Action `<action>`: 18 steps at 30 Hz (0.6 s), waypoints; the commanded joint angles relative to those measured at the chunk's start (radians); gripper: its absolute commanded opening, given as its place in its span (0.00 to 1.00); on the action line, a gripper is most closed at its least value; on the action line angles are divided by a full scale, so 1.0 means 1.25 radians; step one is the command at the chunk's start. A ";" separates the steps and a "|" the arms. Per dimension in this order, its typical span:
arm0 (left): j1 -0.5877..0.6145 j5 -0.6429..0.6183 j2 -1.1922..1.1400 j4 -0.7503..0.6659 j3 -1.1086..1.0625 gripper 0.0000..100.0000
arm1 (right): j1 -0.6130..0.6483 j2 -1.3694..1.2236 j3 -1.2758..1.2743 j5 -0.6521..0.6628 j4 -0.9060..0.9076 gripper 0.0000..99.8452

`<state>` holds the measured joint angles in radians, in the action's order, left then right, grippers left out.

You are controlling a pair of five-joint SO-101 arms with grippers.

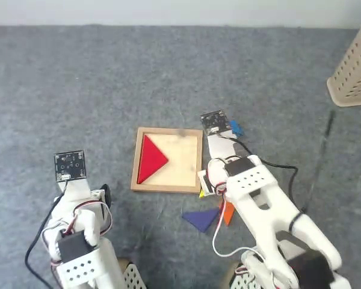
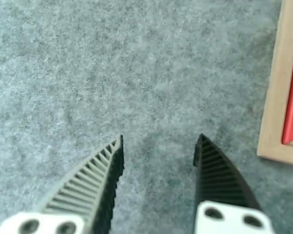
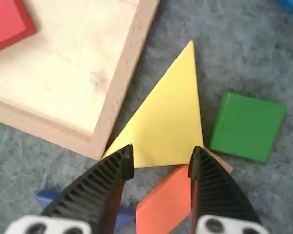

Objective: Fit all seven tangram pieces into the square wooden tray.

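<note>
Right gripper (image 3: 162, 151) hangs with its jaws apart and empty, low over the near edge of the yellow triangle (image 3: 168, 122). My left gripper (image 2: 161, 138) is parted too, over bare carpet (image 2: 112, 63) just off the left edge of the tray (image 2: 273, 97).

Nearest my right jaws, an orange piece (image 3: 168, 202) touches the yellow's near edge; I cannot tell whether it is tucked under. A purple triangle (image 1: 201, 218) lies beside it. The yellow lies flat on the carpet outside the tray, one corner at the tray's near right corner, touching or almost. A green square (image 3: 247, 126) sits just beside its right edge. The tray holds one piece, a red triangle (image 1: 150, 158) with its long side along the left edge. A blue piece (image 1: 236, 127) lies past the far right corner.

My worries, as I judge them:
- The yellow is thin and flat, so my jaws may close above it or skid off its slanted edges.
- If I come down low enough to bite, a jaw could catch the orange and drag it along, or pinch both.
- The tray corner is so close that a sideways nudge could shove the tray and unsettle the red.
- A tilted lift could leave the yellow propped on the rim rather than lying flat inside.
</note>
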<state>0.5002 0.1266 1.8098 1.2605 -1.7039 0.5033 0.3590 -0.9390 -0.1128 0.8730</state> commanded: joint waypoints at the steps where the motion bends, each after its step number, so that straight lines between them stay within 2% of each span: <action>1: 0.000 -0.007 0.010 0.002 0.015 0.23 | -0.036 -0.050 0.014 0.027 -0.042 0.19; 5: 0.000 -0.007 0.010 0.002 0.015 0.23 | -0.099 -0.125 0.066 0.029 -0.044 0.19; 10: 0.000 -0.007 0.010 0.002 0.015 0.23 | -0.192 -0.223 0.150 0.123 -0.042 0.19; 12: 0.000 -0.007 0.010 0.002 0.015 0.23 | -0.220 -0.260 0.191 0.128 -0.048 0.19; 18: 0.000 -0.007 0.010 0.002 0.015 0.23 | -0.253 -0.322 0.329 0.133 -0.006 0.19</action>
<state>0.5002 0.1266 1.8098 1.2605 -1.7039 0.2087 -0.0307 -0.6214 0.0330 0.8286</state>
